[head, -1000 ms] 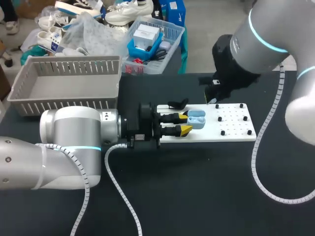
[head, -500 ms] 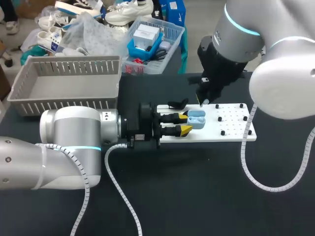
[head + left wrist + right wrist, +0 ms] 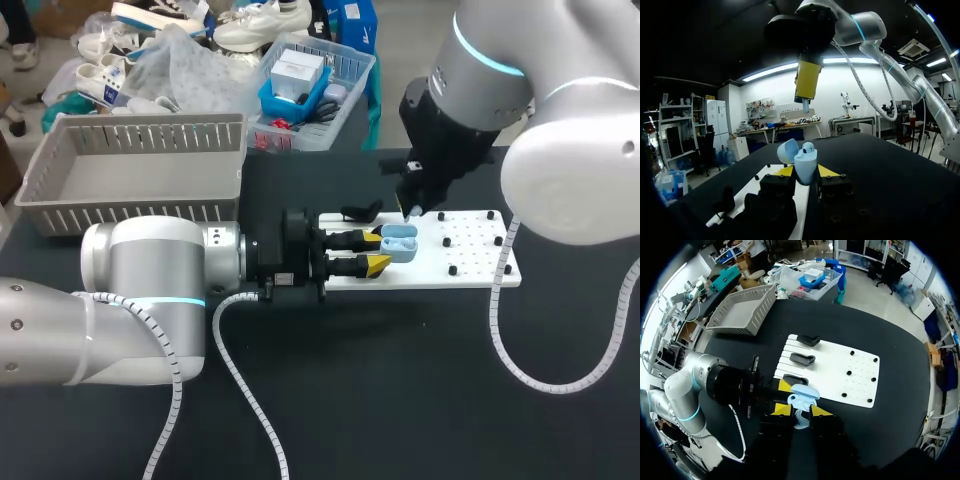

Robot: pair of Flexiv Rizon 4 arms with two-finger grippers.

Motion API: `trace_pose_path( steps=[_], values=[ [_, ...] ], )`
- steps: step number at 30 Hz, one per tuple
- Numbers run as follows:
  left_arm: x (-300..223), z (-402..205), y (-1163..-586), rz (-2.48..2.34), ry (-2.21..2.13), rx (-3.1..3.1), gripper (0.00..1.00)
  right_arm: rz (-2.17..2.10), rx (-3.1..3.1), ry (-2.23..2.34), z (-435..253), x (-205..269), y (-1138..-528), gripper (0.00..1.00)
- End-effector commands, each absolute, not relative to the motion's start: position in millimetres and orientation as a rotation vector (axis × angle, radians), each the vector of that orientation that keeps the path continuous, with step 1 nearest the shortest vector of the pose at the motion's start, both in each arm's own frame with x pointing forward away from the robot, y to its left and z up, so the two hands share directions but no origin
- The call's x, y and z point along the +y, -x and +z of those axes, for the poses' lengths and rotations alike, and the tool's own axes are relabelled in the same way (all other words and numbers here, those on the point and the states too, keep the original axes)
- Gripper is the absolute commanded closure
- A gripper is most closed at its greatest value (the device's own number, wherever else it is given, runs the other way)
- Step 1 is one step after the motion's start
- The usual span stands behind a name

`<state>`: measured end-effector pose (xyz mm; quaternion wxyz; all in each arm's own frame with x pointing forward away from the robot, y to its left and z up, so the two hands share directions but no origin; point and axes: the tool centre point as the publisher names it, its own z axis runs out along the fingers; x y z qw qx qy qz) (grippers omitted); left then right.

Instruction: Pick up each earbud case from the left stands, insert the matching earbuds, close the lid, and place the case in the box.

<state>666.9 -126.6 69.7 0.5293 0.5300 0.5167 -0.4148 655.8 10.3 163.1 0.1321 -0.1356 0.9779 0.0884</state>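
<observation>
A light blue earbud case with its lid up sits over the left end of the white board. My left gripper is shut on it from both sides. In the left wrist view the case stands between the yellow tips, with one earbud showing inside. My right gripper hangs just above the case, shut on a small light blue earbud. From the right wrist the open case lies straight below that earbud.
A grey slatted basket stands at the back left of the table. Black stands line the board's left part, and small black pegs dot its right half. A clear bin of items sits behind.
My right arm has swung left and come down until its gripper is over the open case. The left arm and the case have stayed still.
</observation>
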Motion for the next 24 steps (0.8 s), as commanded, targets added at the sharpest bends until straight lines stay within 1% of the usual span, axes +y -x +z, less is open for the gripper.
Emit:
trace_pose_path(
  steps=[1, 13, 24],
  values=[
    [-127, 69, -667, -0.987, -1.264, 1.235, 1.00, 0.255, 2.831, 0.388, 163, 10, -653, 1.00],
    [-127, 69, -667, -0.987, -1.264, 1.235, 1.00, 0.290, 2.821, 0.488, 148, 22, -656, 1.00],
    [-127, 69, -667, -0.987, -1.264, 1.235, 1.00, 0.292, 2.806, 0.520, 142, 24, -658, 1.00]
  ],
)
